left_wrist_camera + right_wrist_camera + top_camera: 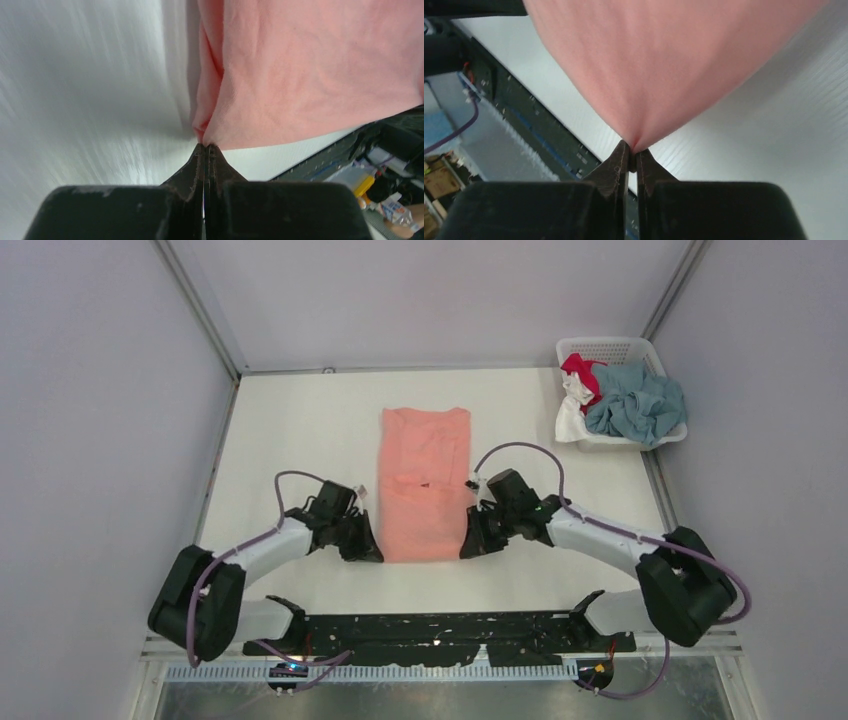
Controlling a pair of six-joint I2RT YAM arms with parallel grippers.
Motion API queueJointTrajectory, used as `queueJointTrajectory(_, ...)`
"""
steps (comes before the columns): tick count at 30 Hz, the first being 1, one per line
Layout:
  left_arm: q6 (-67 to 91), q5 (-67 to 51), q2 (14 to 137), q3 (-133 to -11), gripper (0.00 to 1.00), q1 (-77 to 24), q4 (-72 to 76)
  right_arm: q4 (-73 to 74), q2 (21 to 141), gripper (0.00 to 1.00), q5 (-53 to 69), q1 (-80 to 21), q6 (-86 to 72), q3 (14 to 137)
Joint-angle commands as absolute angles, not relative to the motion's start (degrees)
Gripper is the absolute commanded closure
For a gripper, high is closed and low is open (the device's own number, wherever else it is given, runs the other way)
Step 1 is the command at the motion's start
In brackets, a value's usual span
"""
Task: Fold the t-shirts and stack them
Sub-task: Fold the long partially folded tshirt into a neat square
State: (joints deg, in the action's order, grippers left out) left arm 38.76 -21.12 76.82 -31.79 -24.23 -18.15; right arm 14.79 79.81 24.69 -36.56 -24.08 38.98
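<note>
While the table bears one salmon-pink t-shirt folded narrow, long axis running from near edge to far wall, the far-right basket holds one blue t-shirt, one red t-shirt and one white t-shirt, and the left gripper and right gripper each pinch a near corner tightly.

Salmon-pink t-shirt: soft matt cloth, fine knit, lightly creased. Table under it: smooth matt white. Left tool and right tool at its near corners look like matt black plastic with scuffed tips.
</note>
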Motion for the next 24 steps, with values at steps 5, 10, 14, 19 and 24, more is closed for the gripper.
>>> queueJointTrajectory(5, 43.68, -23.42, 53.83, -31.29, 1.00, -33.09, -30.92, 31.22, 62.08, 0.92, 38.60, -37.74, -23.56, 40.18)
queueJointTrajectory(10, 41.22, -17.49, 51.96, -40.52, 1.00, -32.27, -31.20, 35.36, 62.10, 0.92, 34.32, -33.91, -19.19, 48.49)
queueJointTrajectory(14, 40.14, -15.96, 61.31, -50.60, 1.00, -28.52, -26.38, 33.13, 66.44, 0.92, 34.27, -26.99, -17.58, 54.72)
queueJointTrajectory(19, 37.82, -18.93, 74.81, -64.80, 1.00, -22.88, -24.98, 29.73, 73.62, 0.91, 37.72, -20.28, -15.60, 62.40)
queueJointTrajectory(24, 34.21, -21.18, 88.55, -80.04, 1.00, -19.75, -28.74, 25.85, 84.12, 0.91, 40.98, -16.21, -17.44, 67.49)
